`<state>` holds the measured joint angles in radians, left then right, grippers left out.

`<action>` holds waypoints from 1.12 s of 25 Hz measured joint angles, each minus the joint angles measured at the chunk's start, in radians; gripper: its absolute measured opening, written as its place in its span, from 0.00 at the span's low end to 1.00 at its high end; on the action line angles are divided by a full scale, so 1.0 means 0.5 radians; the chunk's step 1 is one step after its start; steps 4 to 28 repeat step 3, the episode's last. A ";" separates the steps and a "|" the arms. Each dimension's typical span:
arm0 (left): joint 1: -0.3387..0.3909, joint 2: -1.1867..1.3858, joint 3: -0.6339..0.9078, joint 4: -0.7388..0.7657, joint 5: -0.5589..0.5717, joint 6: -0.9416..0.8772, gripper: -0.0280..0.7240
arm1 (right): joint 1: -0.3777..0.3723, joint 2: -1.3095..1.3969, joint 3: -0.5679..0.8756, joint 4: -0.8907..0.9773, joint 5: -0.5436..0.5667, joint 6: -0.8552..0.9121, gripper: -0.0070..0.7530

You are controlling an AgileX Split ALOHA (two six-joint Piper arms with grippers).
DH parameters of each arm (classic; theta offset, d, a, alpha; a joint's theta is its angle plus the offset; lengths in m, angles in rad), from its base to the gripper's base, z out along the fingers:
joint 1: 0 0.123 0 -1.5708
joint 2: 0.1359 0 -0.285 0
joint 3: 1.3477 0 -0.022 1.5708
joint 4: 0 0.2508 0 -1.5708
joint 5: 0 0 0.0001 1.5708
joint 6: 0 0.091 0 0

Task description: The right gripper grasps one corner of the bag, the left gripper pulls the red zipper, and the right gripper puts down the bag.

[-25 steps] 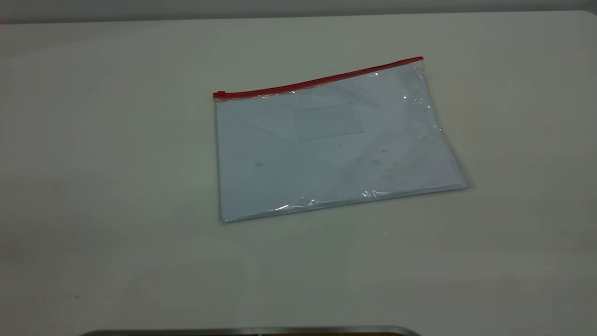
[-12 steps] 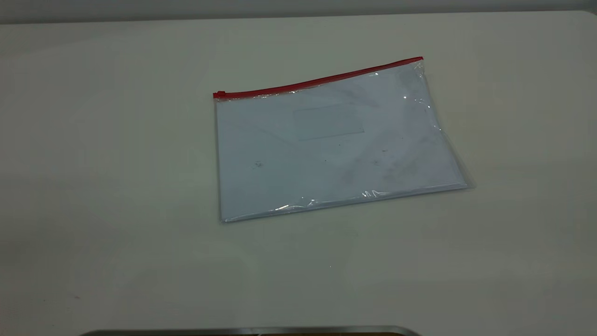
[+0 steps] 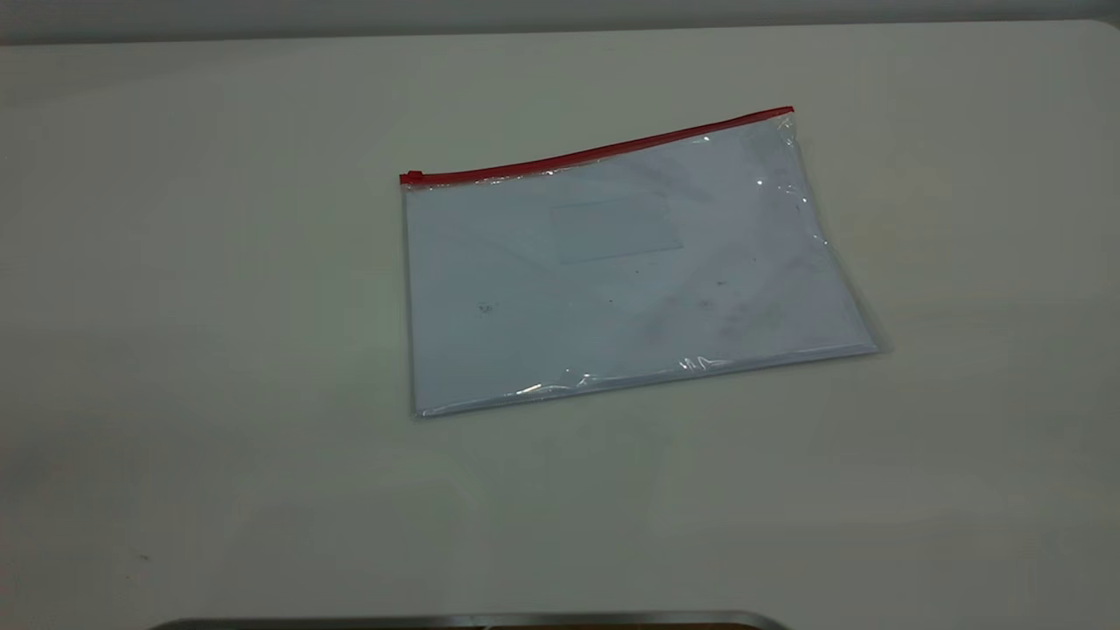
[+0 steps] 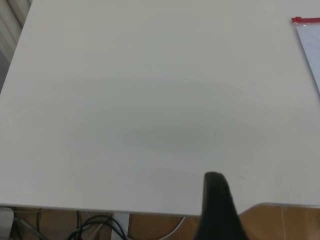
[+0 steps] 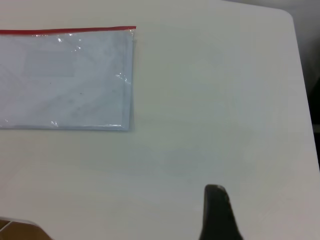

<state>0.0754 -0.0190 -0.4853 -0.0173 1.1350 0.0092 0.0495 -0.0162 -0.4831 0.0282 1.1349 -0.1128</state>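
**Bag flat, both grippers clear of it**

The bag (image 3: pixel 626 267) lies flat on the table (image 3: pixel 175 350), red zipper (image 3: pixel 595 155) along its far edge. The left gripper (image 4: pixel 216 210) and right gripper (image 5: pixel 217 212) hang well apart from it; each shows one finger, so its grip cannot be told.

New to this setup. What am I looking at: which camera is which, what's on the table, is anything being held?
It is a two-arm robot at a table, seen by three cameras. The wide picture comes from an outside camera looking over the table from the arms' side; neither arm shows in it. The other two come from cameras on each arm's wrist.

On the pale table lies a clear rectangular plastic bag with white paper inside, lying flat. A thin red zipper runs along its far edge, with the small slider tab at that edge's left end in the wide view.

Each wrist picture shows one dark fingertip: the left gripper and the right gripper, both away from the bag, over bare table. Nothing is held.
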 joint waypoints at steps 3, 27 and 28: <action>0.000 0.000 0.000 0.000 0.000 0.000 0.80 | 0.000 0.000 0.000 0.000 0.000 0.000 0.70; 0.000 0.000 0.000 0.000 0.000 0.000 0.80 | 0.000 0.000 0.000 0.000 0.000 0.000 0.70; 0.000 0.000 0.000 0.000 0.000 0.000 0.80 | 0.000 0.000 0.000 0.000 0.000 0.000 0.70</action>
